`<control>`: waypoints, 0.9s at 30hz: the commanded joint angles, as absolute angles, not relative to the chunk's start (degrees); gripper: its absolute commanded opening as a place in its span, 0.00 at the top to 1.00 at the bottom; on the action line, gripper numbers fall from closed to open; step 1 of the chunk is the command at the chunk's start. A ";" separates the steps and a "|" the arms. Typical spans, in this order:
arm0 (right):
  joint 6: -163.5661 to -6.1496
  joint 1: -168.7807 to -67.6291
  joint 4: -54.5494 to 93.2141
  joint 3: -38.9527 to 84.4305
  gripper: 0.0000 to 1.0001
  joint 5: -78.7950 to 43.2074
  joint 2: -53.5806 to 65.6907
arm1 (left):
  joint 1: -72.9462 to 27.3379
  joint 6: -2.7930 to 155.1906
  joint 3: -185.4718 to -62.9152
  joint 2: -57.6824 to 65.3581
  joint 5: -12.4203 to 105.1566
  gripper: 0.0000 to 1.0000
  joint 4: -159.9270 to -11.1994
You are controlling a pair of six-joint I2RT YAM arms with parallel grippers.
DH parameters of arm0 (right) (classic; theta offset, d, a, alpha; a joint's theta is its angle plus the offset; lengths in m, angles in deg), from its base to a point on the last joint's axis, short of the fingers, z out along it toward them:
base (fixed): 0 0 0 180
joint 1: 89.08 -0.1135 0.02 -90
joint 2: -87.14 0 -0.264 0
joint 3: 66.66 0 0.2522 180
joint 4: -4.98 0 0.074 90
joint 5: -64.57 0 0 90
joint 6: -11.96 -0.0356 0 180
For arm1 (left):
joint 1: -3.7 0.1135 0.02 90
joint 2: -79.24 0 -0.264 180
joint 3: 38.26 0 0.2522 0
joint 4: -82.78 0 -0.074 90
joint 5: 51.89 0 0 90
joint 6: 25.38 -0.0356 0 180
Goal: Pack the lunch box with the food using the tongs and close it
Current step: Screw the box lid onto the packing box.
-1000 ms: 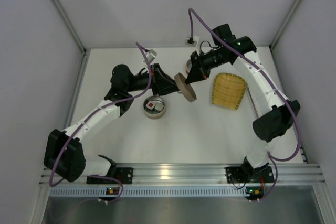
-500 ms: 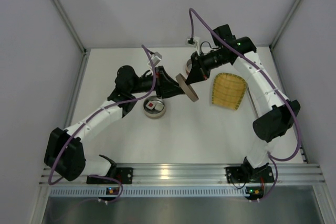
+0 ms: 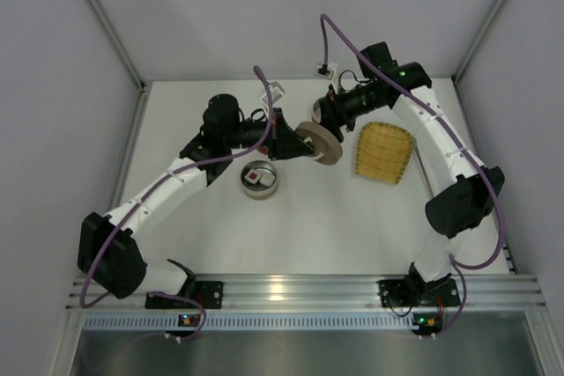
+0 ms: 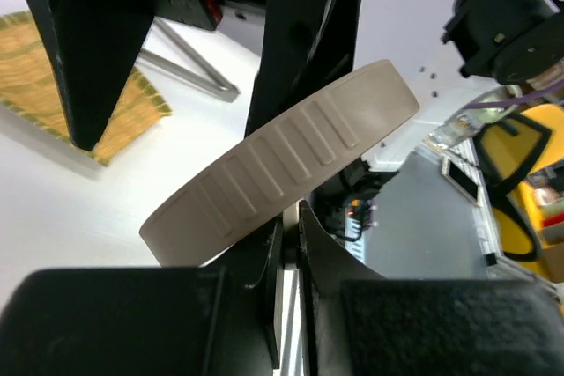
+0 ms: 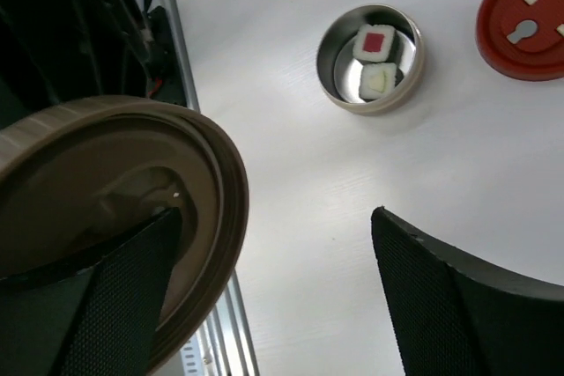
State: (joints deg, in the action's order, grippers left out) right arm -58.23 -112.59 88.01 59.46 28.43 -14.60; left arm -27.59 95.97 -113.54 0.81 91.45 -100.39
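Observation:
The lunch box, a round metal tin (image 3: 261,180) (image 5: 370,59), stands open on the table with food in it: a white piece with a red centre (image 5: 374,41) and a white piece with a pale green centre (image 5: 377,81). Its beige ribbed lid (image 3: 322,143) (image 4: 282,173) (image 5: 106,217) hangs tilted in the air. My left gripper (image 3: 302,144) (image 4: 295,213) is shut on the lid's white handle. My right gripper (image 3: 328,121) (image 5: 291,288) is open just beyond the lid, one finger (image 5: 115,288) close against its underside. The tongs (image 4: 198,72) lie beside the mat.
A yellow woven mat (image 3: 385,151) (image 4: 141,103) lies to the right of the lid. A red round lid (image 5: 524,15) rests on the table past the tin. White walls close in the table on three sides.
My left gripper moved right and shut on the lid's white handle. My right gripper, shut on the lid before, has opened and let it go.

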 commanded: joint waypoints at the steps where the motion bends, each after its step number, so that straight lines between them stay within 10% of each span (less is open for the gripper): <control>1: -57.30 -112.29 88.96 58.90 0.09 29.68 -10.43 | -27.42 80.13 -128.17 -0.73 85.06 1.00 -69.47; 17: -56.61 -89.00 79.82 35.28 0.00 22.11 8.19 | -21.44 46.37 -158.18 -24.78 65.27 1.00 -3.63; 27: -49.13 -85.83 84.21 26.47 0.01 22.46 15.15 | -20.47 40.36 -160.14 -34.48 48.57 1.00 3.02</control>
